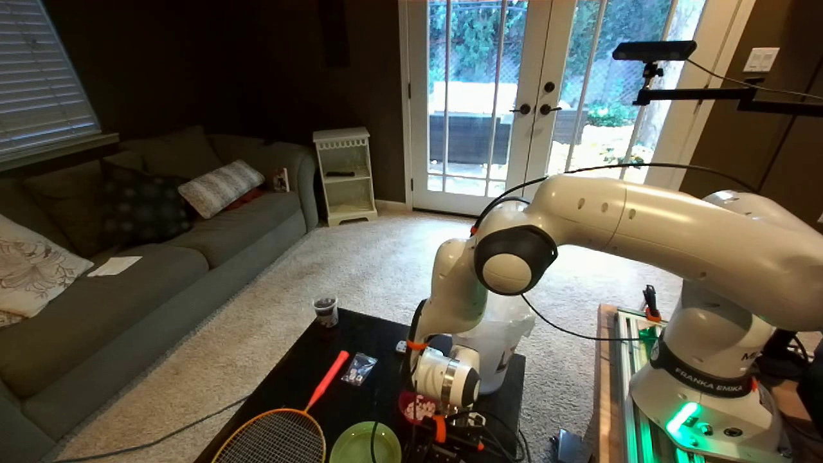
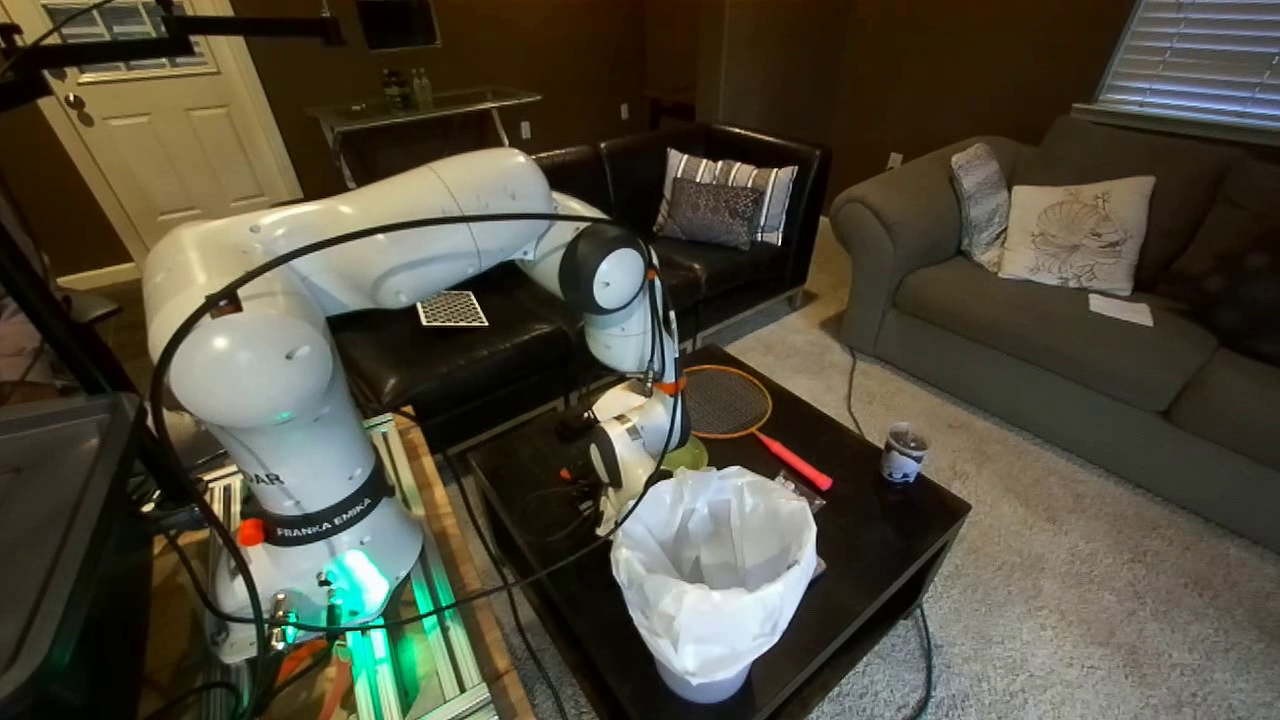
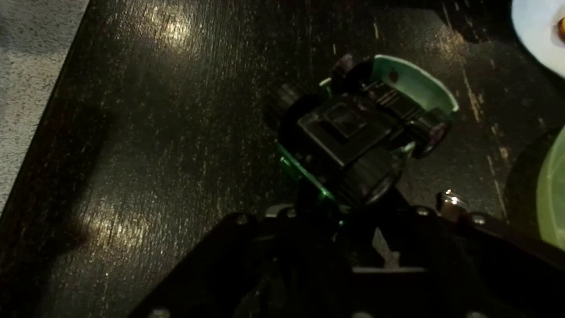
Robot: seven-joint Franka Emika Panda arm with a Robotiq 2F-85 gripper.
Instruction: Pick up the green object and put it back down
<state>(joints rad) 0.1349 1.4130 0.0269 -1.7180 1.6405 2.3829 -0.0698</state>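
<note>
The green object (image 3: pixel 412 84) is a small toy car, resting wheels-up with its dark underside (image 3: pixel 344 123) toward the wrist camera. My gripper (image 3: pixel 353 205) points at the car's near corner, and its dark fingers stand on either side of that corner and a wheel (image 3: pixel 368 176). Deep shadow hides the inner faces of the fingers, so whether they press on the car does not show. I cannot make the car out in either exterior view; the arm's wrist (image 1: pixel 450 379) hangs low over the dark table (image 1: pixel 302 379).
A light green bowl (image 3: pixel 549 194) is right of the car. Also on the table are a racket (image 2: pixel 800 462), a red bowl (image 1: pixel 404 408), a cup (image 2: pixel 903 458) and a white-lined bin (image 2: pixel 715 600). The table's edge (image 3: pixel 48 101) runs along the wrist view's left.
</note>
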